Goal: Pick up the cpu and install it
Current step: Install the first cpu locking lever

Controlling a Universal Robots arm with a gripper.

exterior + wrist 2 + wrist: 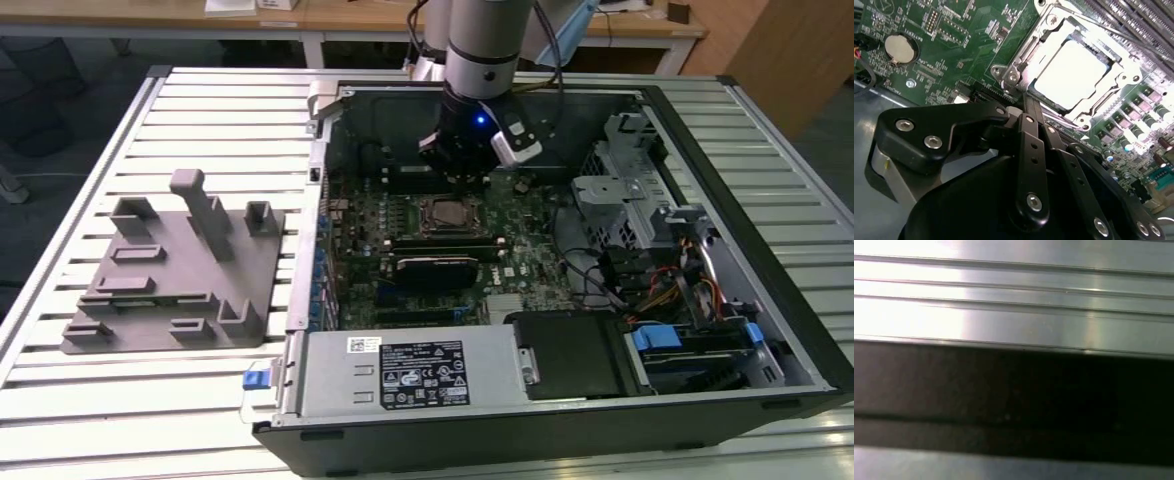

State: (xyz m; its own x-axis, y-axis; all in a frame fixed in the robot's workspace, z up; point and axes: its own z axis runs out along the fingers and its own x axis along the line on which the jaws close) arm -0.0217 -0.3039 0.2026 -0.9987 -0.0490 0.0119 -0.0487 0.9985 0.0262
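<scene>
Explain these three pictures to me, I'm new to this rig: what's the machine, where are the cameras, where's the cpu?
The exterior view shows one robot arm reaching down into an open computer case on a slatted metal table. A grey plastic fixture lies beside the case. The second wrist view looks past the tool at the motherboard: the cpu sits in its socket there. The first wrist view shows table slats and a dark edge.

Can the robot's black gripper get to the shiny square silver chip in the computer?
Probably yes. The black gripper hangs just beside the square silver-grey cpu, which sits in its metal socket frame on the green motherboard. Nothing covers the chip's top.
</scene>
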